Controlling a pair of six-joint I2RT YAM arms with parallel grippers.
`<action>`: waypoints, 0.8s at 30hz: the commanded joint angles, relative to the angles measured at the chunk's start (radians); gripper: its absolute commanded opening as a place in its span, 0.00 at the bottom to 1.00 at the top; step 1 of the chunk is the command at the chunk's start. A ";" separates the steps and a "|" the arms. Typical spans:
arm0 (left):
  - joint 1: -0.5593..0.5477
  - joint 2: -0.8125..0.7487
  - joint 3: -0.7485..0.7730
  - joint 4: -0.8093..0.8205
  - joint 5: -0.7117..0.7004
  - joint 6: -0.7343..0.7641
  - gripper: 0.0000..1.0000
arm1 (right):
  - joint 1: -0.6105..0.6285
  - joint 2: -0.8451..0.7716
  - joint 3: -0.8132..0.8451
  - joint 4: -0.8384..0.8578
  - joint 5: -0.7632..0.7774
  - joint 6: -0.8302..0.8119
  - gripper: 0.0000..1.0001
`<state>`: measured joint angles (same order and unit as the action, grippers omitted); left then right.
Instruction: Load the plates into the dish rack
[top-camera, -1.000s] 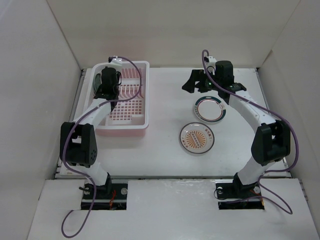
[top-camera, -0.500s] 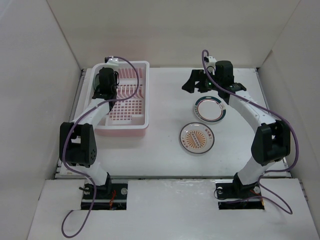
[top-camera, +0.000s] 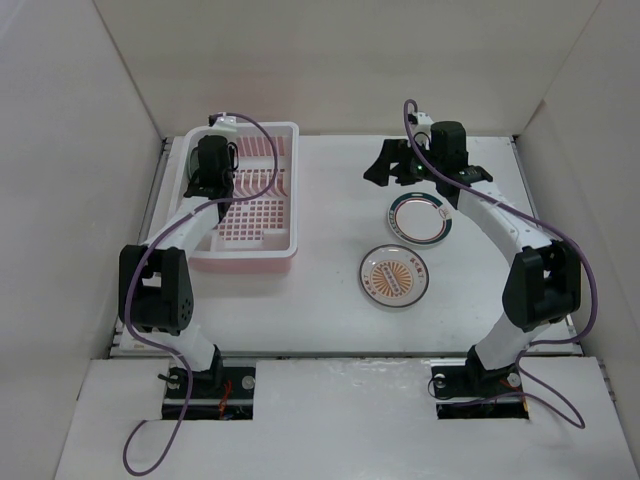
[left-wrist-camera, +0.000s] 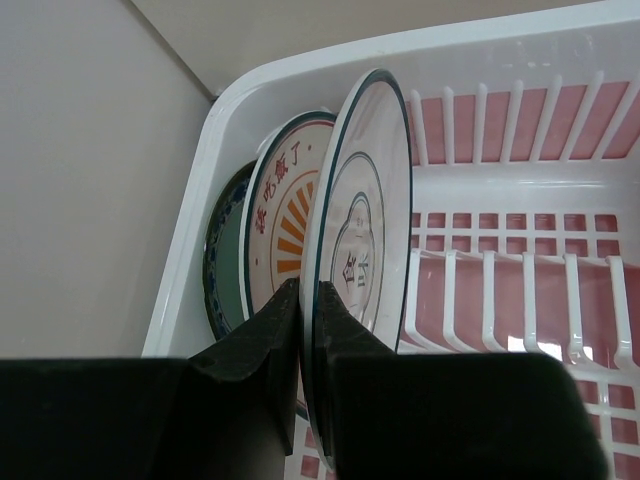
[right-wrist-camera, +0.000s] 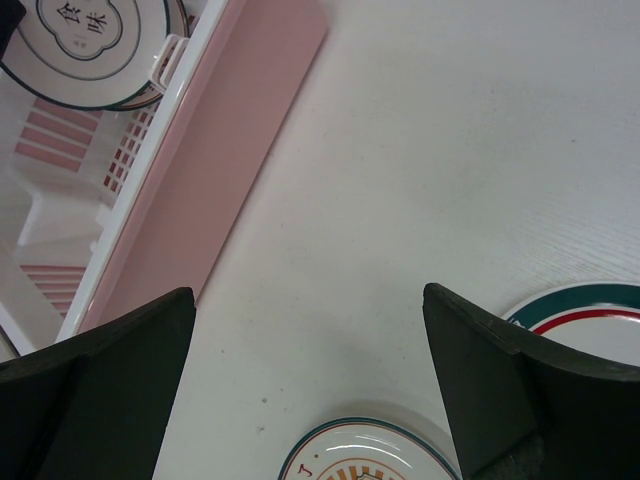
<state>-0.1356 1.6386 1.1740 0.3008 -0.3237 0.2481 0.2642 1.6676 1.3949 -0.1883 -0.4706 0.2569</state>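
The pink dish rack (top-camera: 294, 200) stands at the back left. My left gripper (top-camera: 207, 183) is inside its far-left end, shut on the rim of a white plate with a dark centre mark (left-wrist-camera: 365, 220), which stands upright. The jaws (left-wrist-camera: 308, 295) pinch its upper edge. Behind it an orange sunburst plate (left-wrist-camera: 285, 210) and a dark green plate (left-wrist-camera: 225, 250) stand upright against the rack's end wall. My right gripper (top-camera: 395, 165) is open and empty above the table. A green-rimmed plate (top-camera: 420, 218) and a second sunburst plate (top-camera: 393, 277) lie flat below it.
The rack's white slot dividers (left-wrist-camera: 500, 300) to the right of the held plate are unfilled. In the right wrist view the rack's pink side wall (right-wrist-camera: 230, 140) is at the left. White enclosure walls surround the table.
My left gripper shifted slightly toward the rack's far-left end with the plate, then held still. The right arm has not moved.
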 joint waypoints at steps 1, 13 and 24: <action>-0.010 -0.082 0.062 0.054 -0.020 -0.032 0.00 | 0.020 -0.025 0.030 0.021 -0.020 -0.018 1.00; -0.019 -0.083 0.062 0.063 -0.029 -0.032 0.00 | 0.020 -0.016 0.030 0.021 -0.020 -0.027 1.00; -0.029 -0.073 0.082 0.034 -0.038 -0.041 0.00 | 0.020 -0.006 0.030 0.021 -0.030 -0.027 1.00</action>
<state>-0.1577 1.6146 1.1961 0.2794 -0.3416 0.2234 0.2764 1.6676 1.3949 -0.1890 -0.4828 0.2493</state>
